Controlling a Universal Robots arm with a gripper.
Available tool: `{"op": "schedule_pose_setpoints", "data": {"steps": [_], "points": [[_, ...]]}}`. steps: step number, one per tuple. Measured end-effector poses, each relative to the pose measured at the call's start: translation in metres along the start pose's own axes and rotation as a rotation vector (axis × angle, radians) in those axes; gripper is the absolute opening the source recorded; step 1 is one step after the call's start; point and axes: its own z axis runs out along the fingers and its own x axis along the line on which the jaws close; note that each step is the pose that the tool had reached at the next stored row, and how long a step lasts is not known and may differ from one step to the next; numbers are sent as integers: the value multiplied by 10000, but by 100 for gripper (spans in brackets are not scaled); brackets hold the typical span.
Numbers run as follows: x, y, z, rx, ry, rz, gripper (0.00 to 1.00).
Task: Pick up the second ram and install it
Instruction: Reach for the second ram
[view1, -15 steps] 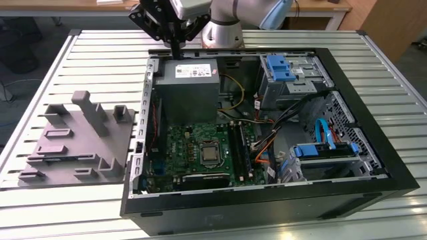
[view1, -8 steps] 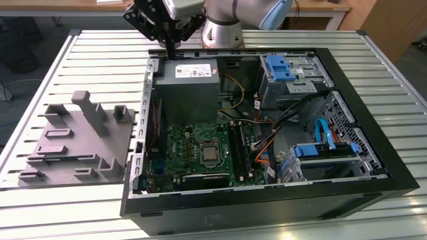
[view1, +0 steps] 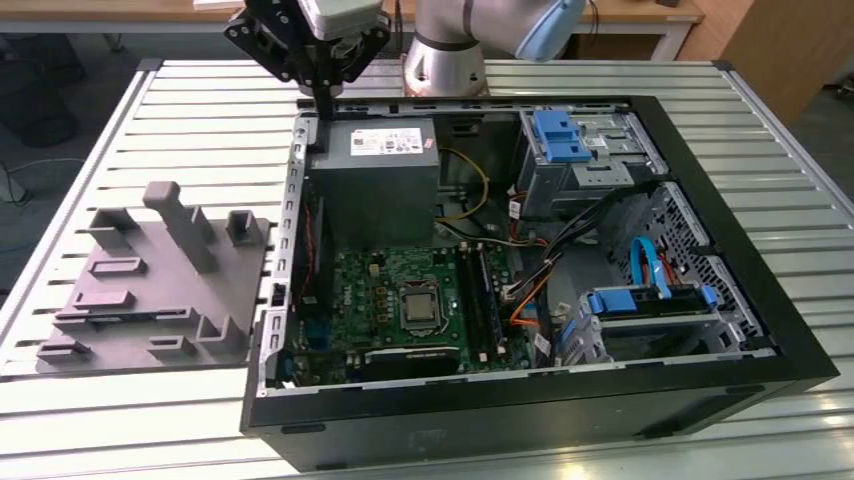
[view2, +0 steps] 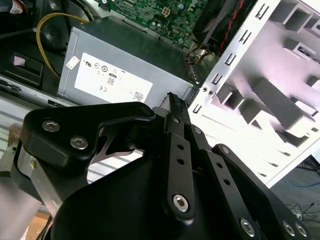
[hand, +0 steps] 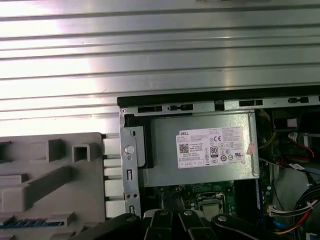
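My gripper (view2: 171, 101) is closest to me. Its fingers (view2: 176, 150) are drawn together until the tips meet, and I cannot make out anything pinched between them. In the exterior view it (view1: 324, 108) points straight down from the arm (view1: 447, 50). It is at the far rim of the open case (view1: 467, 420), at the corner on the exterior view's left. I cannot tell whether the tips touch that rim or hang just above it.

Just beside the tips sits the PSU (view2: 120, 60), a grey box with a white label, fixed in that same corner of the case. A yellow cable (view2: 42, 30) loops past its side.

Beyond the PSU, the green motherboard (view1: 387, 290) lies flat on the case floor, with long dark slots along its edge toward the exterior view's right. Further to that side are blue drive brackets (view1: 561, 135).

Outside the case, on the slatted metal table (view1: 200, 110), the grey tray (view1: 147, 290) lies just beside the case wall on the exterior view's left. The ram (view1: 100, 319) is in that tray, a thin dark strip lying among the low blocks in the part of the tray nearest the exterior camera. In the first wrist view it (hand: 30, 221) shows as a bluish band. It is well apart from my gripper.
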Motion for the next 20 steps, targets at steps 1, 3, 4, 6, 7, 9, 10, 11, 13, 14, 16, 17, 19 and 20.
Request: {"op": "schedule_pose_setpoints", "data": {"steps": [1,3,4,6,7,9,10,11,13,14,16,17,19,20], "points": [[23,-2,0,0,0,0,10],[61,-5,-1,1,0,-1,10],[77,-6,-1,1,0,-1,10],[111,-8,-1,0,0,-1,10],[129,-10,-1,0,0,0,10],[168,-13,-2,0,0,0,10],[186,-14,-1,-1,-1,0,10],[205,-16,-2,0,0,-1,10],[250,-19,-3,0,0,-1,10],[281,-21,-4,0,0,-2,10],[339,-25,-6,1,1,1,10],[366,-28,-6,1,0,0,10],[412,-31,-7,0,0,-1,10],[436,-33,-7,0,0,-1,10]]}}
